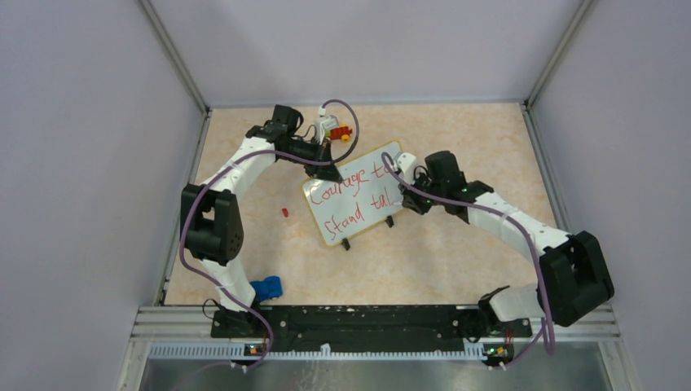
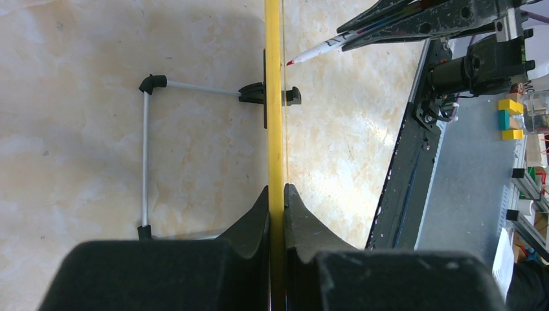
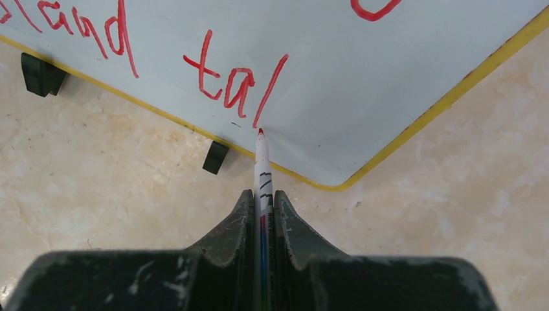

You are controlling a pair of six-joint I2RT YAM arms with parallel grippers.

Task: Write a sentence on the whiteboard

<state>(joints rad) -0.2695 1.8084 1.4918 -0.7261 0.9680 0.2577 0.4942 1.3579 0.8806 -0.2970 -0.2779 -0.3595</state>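
Observation:
The whiteboard (image 1: 371,213) stands tilted on its black feet mid-table. The sentence (image 1: 355,181) in red reads "Courage to" over "Stand tal". My left gripper (image 1: 324,169) is shut on the board's far edge. In the left wrist view the board's yellow edge (image 2: 274,97) runs between the left gripper's (image 2: 276,189) closed jaws. My right gripper (image 3: 263,193) is shut on a white marker (image 3: 262,165). The marker's red tip sits at the foot of the last "l" stroke on the whiteboard (image 3: 336,84). That same marker (image 2: 320,50) shows in the left wrist view.
A small red cap (image 1: 284,212) lies left of the board. A blue object (image 1: 266,287) sits by the left arm's base. A small toy device (image 1: 334,128) stands at the back. A wire stand (image 2: 147,149) props the board from behind. Grey walls enclose three sides.

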